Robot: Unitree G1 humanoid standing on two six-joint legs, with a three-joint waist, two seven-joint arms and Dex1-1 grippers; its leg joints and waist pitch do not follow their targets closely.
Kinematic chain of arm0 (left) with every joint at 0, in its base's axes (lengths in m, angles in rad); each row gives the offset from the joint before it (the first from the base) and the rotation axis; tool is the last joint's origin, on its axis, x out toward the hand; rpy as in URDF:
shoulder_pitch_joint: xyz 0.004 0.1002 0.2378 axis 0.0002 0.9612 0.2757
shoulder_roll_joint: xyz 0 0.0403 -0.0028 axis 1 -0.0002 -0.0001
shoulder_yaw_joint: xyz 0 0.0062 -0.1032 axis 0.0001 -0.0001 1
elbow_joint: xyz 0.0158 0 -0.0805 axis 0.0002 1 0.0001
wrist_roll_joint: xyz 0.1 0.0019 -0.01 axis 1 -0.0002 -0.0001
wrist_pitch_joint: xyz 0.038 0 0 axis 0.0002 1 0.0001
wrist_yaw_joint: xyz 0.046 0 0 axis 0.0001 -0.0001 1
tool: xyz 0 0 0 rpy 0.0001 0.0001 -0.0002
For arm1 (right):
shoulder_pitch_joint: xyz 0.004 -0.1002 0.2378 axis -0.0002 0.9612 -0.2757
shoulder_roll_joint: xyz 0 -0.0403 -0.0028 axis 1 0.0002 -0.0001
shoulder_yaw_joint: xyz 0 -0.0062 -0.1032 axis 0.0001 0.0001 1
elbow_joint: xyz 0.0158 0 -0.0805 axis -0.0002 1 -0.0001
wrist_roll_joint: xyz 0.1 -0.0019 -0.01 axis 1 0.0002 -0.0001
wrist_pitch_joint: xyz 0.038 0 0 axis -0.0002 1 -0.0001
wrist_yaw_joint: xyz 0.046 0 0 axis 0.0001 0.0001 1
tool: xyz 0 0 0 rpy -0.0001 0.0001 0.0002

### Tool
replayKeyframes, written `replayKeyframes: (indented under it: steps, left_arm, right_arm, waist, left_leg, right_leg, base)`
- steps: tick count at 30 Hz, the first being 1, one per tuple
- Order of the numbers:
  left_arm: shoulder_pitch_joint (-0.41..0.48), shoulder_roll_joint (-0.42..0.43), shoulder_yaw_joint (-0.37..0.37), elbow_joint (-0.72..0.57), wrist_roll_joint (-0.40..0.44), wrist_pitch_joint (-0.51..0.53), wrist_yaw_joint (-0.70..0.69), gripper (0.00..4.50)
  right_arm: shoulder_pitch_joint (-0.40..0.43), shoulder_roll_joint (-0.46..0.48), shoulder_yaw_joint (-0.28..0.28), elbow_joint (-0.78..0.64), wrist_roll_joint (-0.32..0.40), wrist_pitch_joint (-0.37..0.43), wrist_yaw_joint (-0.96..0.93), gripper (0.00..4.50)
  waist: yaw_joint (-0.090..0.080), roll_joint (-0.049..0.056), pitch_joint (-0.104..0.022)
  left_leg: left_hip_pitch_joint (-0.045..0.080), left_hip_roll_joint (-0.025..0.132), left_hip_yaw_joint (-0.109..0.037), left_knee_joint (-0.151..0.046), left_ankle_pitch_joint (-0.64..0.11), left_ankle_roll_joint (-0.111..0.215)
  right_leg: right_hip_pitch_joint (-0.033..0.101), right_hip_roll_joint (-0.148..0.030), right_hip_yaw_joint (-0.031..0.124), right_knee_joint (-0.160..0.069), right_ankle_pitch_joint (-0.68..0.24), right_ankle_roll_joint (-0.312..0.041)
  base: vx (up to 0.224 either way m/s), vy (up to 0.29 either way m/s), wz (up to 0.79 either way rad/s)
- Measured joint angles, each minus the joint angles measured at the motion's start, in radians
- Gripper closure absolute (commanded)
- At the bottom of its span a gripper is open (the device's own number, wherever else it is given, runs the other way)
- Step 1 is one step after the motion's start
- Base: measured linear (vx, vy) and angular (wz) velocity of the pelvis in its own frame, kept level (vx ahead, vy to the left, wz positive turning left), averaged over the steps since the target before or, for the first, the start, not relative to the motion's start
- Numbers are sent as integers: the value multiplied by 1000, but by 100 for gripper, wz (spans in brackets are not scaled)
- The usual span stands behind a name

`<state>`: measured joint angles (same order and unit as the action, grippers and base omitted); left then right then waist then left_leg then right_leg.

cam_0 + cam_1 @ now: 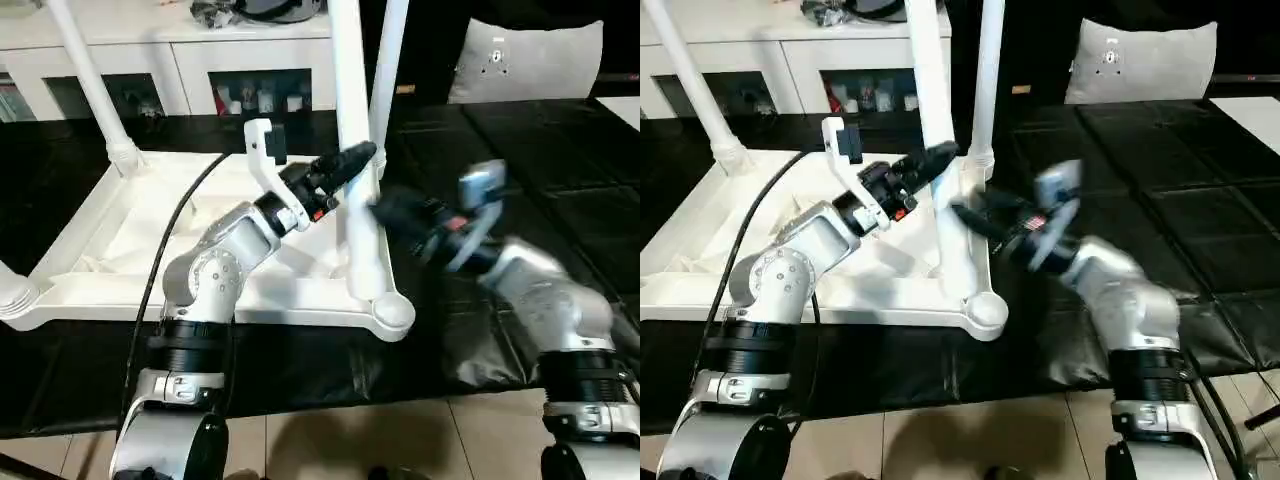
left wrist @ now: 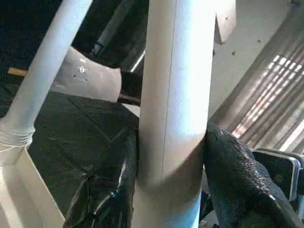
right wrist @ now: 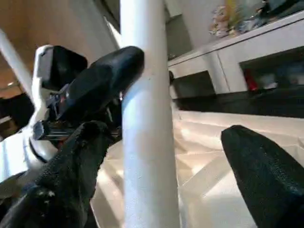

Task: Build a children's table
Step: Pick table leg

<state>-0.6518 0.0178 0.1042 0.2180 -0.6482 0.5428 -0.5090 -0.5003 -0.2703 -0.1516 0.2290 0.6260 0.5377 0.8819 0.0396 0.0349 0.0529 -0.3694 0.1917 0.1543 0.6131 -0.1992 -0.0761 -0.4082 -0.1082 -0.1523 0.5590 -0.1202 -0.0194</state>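
Two grippers work one leg (image 1: 350,150) of the upturned top (image 1: 150,250), standing at its 4 o'clock corner. Left gripper (image 1: 352,160) is clamped on that leg; left wrist view shows both fingers (image 2: 237,175) pressed against it. Right gripper (image 3: 156,156) has jaws wide apart around the leg, not touching, seen in right wrist view. Head views show its forearm blurred, reaching in from 3 o'clock.

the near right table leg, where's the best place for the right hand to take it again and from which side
Probably the straight round shaft of the near right leg, just below where the left hand clamps it. Come in level from the robot's right, where the right hand stands open around it. The leg stands upright in its corner socket, so a side-on pinch suits it.
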Motion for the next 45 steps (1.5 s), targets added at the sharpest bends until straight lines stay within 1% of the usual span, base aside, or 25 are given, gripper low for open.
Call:
replayKeyframes:
  steps: [2,5,8,11,15,18,19,20,21,25,31,33,34,36,37,38,39,41,42,43,45]
  left_arm:
    - [0,0,-1,0,7,0,7,271]
    - [0,-1,-3,-1,14,0,14,271]
    - [0,-2,-7,-15,15,0,14,271]
    - [6,1,-23,-53,14,-7,-21,271]
    - [28,31,-54,-118,-15,8,-125,271]
    - [33,53,-85,-163,-39,33,-204,271]
    - [33,58,-94,-168,-47,39,-221,271]
    - [33,61,-113,-180,-56,47,-249,271]
    - [33,64,-124,-187,-58,51,-266,271]
    - [33,82,-143,-203,-62,53,-306,271]
    - [34,89,-168,-227,-61,53,-333,271]
    - [34,92,-173,-234,-61,53,-340,271]
    - [34,93,-174,-235,-60,52,-341,271]
    - [34,95,-181,-235,-57,52,-344,271]
    - [35,96,-183,-235,-54,52,-347,271]
    - [35,96,-184,-235,-53,52,-350,271]
    - [35,96,-184,-235,-53,52,-351,271]
    - [35,100,-185,-235,-53,51,-354,271]
    - [35,102,-187,-235,-53,51,-358,271]
    - [35,104,-188,-235,-53,51,-359,271]
    - [36,105,-191,-236,-53,51,-359,271]
  right_arm:
    - [14,-2,2,-12,-1,6,-7,0]
    - [36,-23,16,-20,-32,9,-25,0]
    - [36,-48,43,-21,-55,17,-28,0]
    - [36,-62,54,-26,-67,24,-13,0]
    - [37,-110,78,-67,-56,25,84,0]
    - [44,-150,111,-90,-47,19,181,0]
    - [45,-157,126,-91,-47,18,209,0]
    - [48,-175,153,-91,-47,19,247,0]
    - [49,-182,164,-91,-47,20,268,0]
    - [46,-208,194,-90,-52,22,333,0]
    - [29,-213,236,-84,-68,21,377,0]
    - [29,-213,244,-68,-70,20,395,35]
    - [29,-214,246,-63,-71,20,399,35]
    - [29,-214,249,-59,-73,20,410,54]
    - [29,-215,250,-59,-73,20,413,54]
    - [29,-215,250,-59,-73,20,414,79]
    - [29,-215,250,-59,-74,20,415,79]
    - [29,-215,250,-58,-74,20,417,100]
    - [29,-215,250,-58,-74,20,419,100]
    - [29,-215,250,-58,-74,20,420,128]
    - [29,-215,250,-58,-74,21,426,131]
  waist:
    - [1,0,0]
    - [2,0,0]
    - [2,0,0]
    - [2,0,0]
    - [2,0,0]
    - [7,0,0]
    - [8,0,0]
    - [12,-1,0]
    - [14,-1,0]
    - [15,-2,1]
    - [12,-2,1]
    - [13,-3,1]
    - [13,-3,1]
    - [14,-3,1]
    - [14,-3,1]
    - [14,-3,1]
    - [14,-3,1]
    - [14,-3,1]
    - [15,-3,1]
    - [14,-3,1]
    - [14,-3,1]
  left_leg:
    - [0,0,0,0,0,0]
    - [0,0,0,0,0,0]
    - [0,0,0,0,0,-1]
    - [0,0,0,0,0,0]
    - [-1,0,0,-1,0,0]
    - [-1,0,0,-1,0,0]
    - [-1,0,0,-1,0,0]
    - [0,0,0,0,0,0]
    - [0,0,0,0,0,0]
    - [0,0,1,0,0,-1]
    - [0,0,1,0,-1,-1]
    - [0,0,1,0,0,-1]
    - [0,0,1,0,0,-1]
    - [0,0,1,0,0,-1]
    - [0,0,1,0,0,-1]
    - [0,0,1,0,0,-1]
    - [0,0,1,0,0,-1]
    - [0,0,1,0,0,-1]
    - [0,0,1,0,0,0]
    - [0,0,1,0,0,0]
    - [0,0,1,0,0,0]
  right_leg:
    - [0,0,0,0,0,0]
    - [0,0,0,0,0,0]
    - [0,0,0,0,0,0]
    - [0,0,0,-1,0,1]
    - [0,0,0,-1,-1,1]
    - [0,0,0,-1,-1,1]
    - [0,0,1,-1,-1,1]
    - [0,0,1,-1,-1,1]
    - [0,0,1,0,-1,1]
    - [1,0,1,0,-1,1]
    - [1,0,1,0,-1,1]
    - [1,0,1,0,-1,1]
    - [1,0,1,0,-1,1]
    - [1,0,1,0,-1,1]
    - [1,0,1,0,-1,1]
    - [1,0,1,0,-1,1]
    - [1,0,1,0,-1,1]
    - [1,0,1,0,-1,1]
    - [1,0,1,0,-1,1]
    - [1,0,1,0,-1,1]
    - [1,0,1,0,-1,1]
  base:
    - [0,0,0]
    - [0,0,0]
    - [0,0,0]
    - [0,0,0]
    - [0,0,0]
    - [0,0,0]
    - [0,0,0]
    - [0,0,0]
    - [0,0,0]
    - [0,0,0]
    - [0,0,0]
    - [0,0,0]
    - [0,0,0]
    - [0,0,0]
    - [0,0,0]
    - [0,0,0]
    - [0,0,0]
    - [0,0,0]
    - [0,0,0]
    - [0,0,0]
    - [0,0,0]
